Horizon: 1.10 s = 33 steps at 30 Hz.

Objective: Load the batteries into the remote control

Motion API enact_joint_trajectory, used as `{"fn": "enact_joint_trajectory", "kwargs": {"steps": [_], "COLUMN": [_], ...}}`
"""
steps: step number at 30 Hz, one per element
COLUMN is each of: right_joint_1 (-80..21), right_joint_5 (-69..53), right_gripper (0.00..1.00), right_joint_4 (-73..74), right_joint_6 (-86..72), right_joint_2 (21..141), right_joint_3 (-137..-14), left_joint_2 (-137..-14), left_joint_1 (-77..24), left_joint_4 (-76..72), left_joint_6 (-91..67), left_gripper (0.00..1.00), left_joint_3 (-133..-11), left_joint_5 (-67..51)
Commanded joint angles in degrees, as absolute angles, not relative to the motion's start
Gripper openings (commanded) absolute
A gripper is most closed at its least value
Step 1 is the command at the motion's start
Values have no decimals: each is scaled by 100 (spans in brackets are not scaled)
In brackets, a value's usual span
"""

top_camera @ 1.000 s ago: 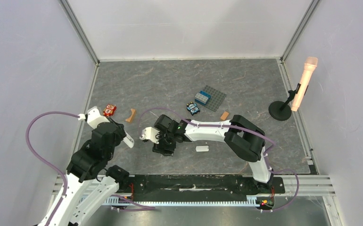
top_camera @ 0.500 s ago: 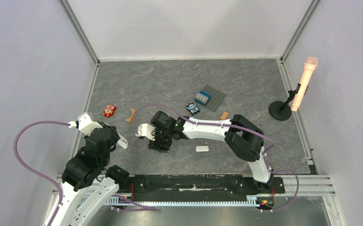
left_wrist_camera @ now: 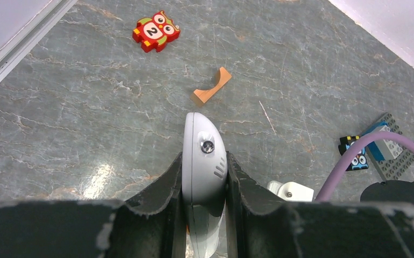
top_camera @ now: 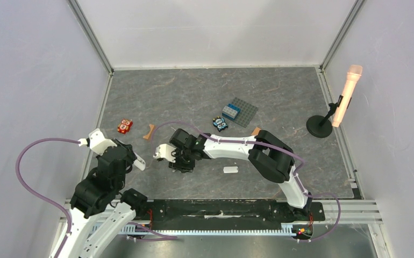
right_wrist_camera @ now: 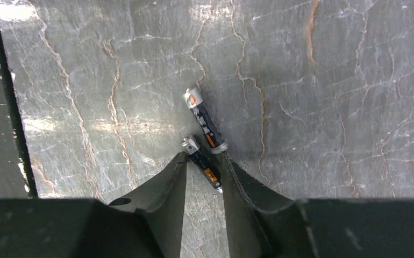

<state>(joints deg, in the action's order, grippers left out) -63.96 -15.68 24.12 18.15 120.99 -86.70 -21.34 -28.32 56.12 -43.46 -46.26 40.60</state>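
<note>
My left gripper (left_wrist_camera: 205, 157) is shut on the white remote control (left_wrist_camera: 202, 140), whose rounded end sticks out past the fingers, above the table. In the top view this gripper (top_camera: 132, 160) and the remote control (top_camera: 138, 163) are at the near left. Two dark batteries with silvery ends lie on the table under my right gripper (top_camera: 179, 161). One battery (right_wrist_camera: 202, 164) sits slantwise between the fingertips of my right gripper (right_wrist_camera: 202, 155) and touches both fingers. The other battery (right_wrist_camera: 205, 121) lies just beyond the tips.
A red owl block (top_camera: 124, 126) and an orange-brown curved block (top_camera: 149, 131) lie beyond the left gripper. A small white cover piece (top_camera: 230, 170) lies right of the right gripper. A grey baseplate (top_camera: 242, 112), an owl tile (top_camera: 220, 124) and a microphone stand (top_camera: 344, 97) are farther back.
The left arm pulled back toward the near left with the remote, then held still. The right gripper shifted a little left and farther, over the batteries.
</note>
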Motion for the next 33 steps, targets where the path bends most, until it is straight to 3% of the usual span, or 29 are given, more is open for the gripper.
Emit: {"fn": "enact_joint_trajectory", "kwargs": {"steps": [1, 4, 8, 17, 26, 33], "right_joint_1": [-6407, -6411, -6407, -6205, -6003, -6028], "right_joint_5": [-1489, -1405, -1274, -1114, -831, -679], "right_gripper": [27, 13, 5, 3, 2, 4], "right_joint_4": [2733, 2887, 2900, 2254, 323, -1275], "right_joint_6": [1787, 1733, 1625, 702, -950, -2404], "right_joint_2": [12309, 12282, 11937, 10236, 6970, 5390], "right_joint_3": [-8953, -8951, -8630, -7144, -4914, -4096], "left_joint_2": [-2101, -2097, -2076, -1855, -1550, -2315], "left_joint_1": [-2814, -2813, -2813, -2815, -2819, -2815], "left_joint_4": [5530, 5531, 5529, 4710, 1411, -1328], "left_joint_6": [-4596, -4597, -4588, -4170, -3794, -4540], "left_gripper": [2, 2, 2, 2, 2, 2], "left_joint_3": [-4773, -4773, -4764, -4320, -3016, -2444], "left_joint_5": [4299, 4259, 4170, 2770, -857, -2319]}}
